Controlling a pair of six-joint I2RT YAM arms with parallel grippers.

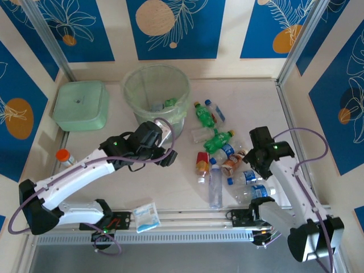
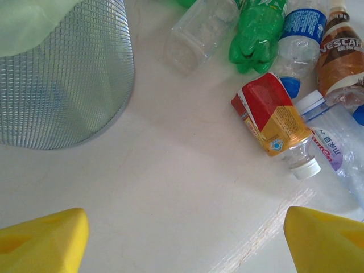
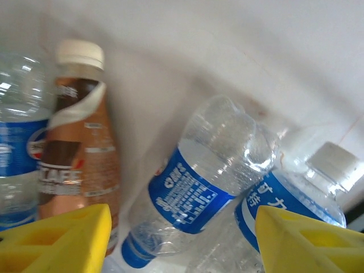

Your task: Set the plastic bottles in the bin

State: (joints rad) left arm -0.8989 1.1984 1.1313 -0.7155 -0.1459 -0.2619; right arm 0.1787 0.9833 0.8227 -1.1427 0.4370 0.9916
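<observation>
Clear blue-labelled bottle (image 3: 199,187) is lying right of the bin (image 1: 126,88), with the right claw (image 3: 182,242) hovering open over it.
It should be straddling the label squarely before closing; the left claw (image 2: 185,242) is hanging open beside the bin.

Crushed plastic bottles (image 1: 219,141) lay heaped right of the left gripper (image 2: 185,242), the lined pale-green bin (image 1: 132,94) upright just beyond.

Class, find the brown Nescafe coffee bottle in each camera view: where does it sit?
Top external: brown Nescafe bottle, right of centre, just below mid-height.
Left wrist: bottle in top right corner.
Right wrist: bottle at left, white cap upward.
Shared landmark: the blue-labelled clear bottle beside it.
</observation>
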